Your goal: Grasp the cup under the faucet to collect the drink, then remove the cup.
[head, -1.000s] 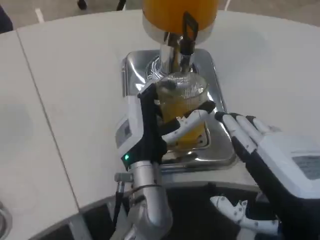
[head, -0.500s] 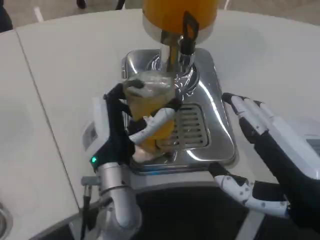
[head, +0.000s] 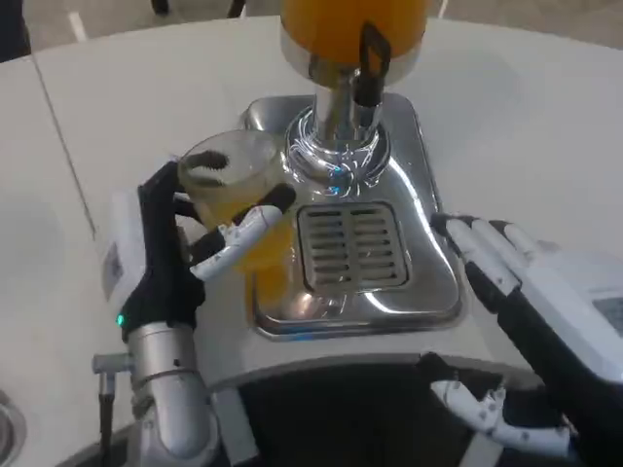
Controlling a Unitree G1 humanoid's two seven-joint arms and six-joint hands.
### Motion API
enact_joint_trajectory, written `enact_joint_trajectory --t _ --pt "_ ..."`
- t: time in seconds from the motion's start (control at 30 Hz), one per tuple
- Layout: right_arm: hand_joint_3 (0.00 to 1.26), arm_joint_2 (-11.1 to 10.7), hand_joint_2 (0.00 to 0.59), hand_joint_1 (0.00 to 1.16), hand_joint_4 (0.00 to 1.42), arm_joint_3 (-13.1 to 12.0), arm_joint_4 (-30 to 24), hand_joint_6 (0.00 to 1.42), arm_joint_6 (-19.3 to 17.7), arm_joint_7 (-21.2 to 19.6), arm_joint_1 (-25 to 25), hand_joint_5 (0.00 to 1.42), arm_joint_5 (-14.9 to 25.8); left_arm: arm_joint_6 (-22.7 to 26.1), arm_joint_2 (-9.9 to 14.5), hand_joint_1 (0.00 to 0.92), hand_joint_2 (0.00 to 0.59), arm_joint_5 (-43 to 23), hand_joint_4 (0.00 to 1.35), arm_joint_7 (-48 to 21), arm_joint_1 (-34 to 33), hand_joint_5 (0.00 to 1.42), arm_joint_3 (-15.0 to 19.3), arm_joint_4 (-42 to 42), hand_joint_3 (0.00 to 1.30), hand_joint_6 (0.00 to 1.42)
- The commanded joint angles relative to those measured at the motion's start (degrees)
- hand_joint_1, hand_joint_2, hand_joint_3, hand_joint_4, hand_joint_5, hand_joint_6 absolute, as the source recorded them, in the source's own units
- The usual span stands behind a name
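Observation:
A clear plastic cup (head: 237,195) holding orange drink is gripped by my left hand (head: 165,255), left of the dispenser's steel base and off the drip grate (head: 350,246). The thumb crosses its front and the fingers curl behind. The faucet (head: 368,60) with its black lever hangs from the orange drink tank (head: 352,21) above the steel column. My right hand (head: 526,292) hovers open above the table, just right of the steel tray (head: 428,263), fingers stretched forward and holding nothing.
The white round table (head: 526,126) spreads to the right and behind the dispenser. A seam in the tabletop (head: 63,146) runs down the left. The near table edge curves just below the steel tray.
My left hand has carried the cup left, from under the faucet and over the grate to beside the steel base. The right hand has stayed near the tray's right edge.

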Motion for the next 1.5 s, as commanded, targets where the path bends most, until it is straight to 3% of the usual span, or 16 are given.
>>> enact_joint_trajectory --t 0.03,0.2,0.33,0.5,0.67,1.07,1.5 --pt "0.00 -2.4 0.445 0.46 0.00 -4.2 -0.9 0.04 -7.1 -8.6 7.8 0.00 3.0 -0.5 0.8 0.644 0.003 -0.8 1.08 -3.6 2.9 1.42 0.4 -7.1 1.16 1.42" --pt "0.00 -5.9 0.453 0.45 0.00 -6.3 2.5 0.02 -11.2 -16.5 13.3 0.00 5.5 -0.5 1.7 0.643 0.003 -1.6 1.08 -7.7 6.9 1.42 1.1 -13.1 1.16 1.42" --pt "0.00 -7.7 0.467 0.44 0.00 -7.1 6.2 0.00 -13.4 -22.4 14.6 0.00 6.2 -0.6 2.2 0.643 0.002 -2.1 1.08 -11.0 10.9 1.42 1.4 -18.0 1.15 1.42" --pt "0.00 -10.0 0.471 0.43 0.00 -7.1 9.9 0.00 -13.9 -26.1 14.3 0.00 6.1 -1.0 1.8 0.643 0.000 -2.7 1.08 -13.6 15.1 1.42 1.5 -22.3 1.15 1.42" --pt "0.00 -11.1 0.478 0.39 0.00 -7.0 10.0 0.00 -12.9 -26.5 14.5 0.00 6.6 -1.6 1.5 0.643 0.000 -3.3 1.08 -16.8 21.0 1.42 1.0 -29.1 1.15 1.42" --pt "0.00 -10.3 0.471 0.37 0.00 -4.1 7.1 0.00 -10.4 -25.8 14.4 0.00 4.9 -1.7 -0.3 0.643 0.000 -4.1 1.08 -22.8 33.6 1.42 -1.5 -43.7 1.15 1.42" --pt "0.00 -11.1 0.471 0.36 0.00 -3.5 7.4 0.00 -10.0 -26.3 14.6 0.00 4.6 -4.4 1.0 0.643 0.000 -4.4 1.08 -27.0 41.4 1.42 -3.0 -50.8 1.15 1.42"
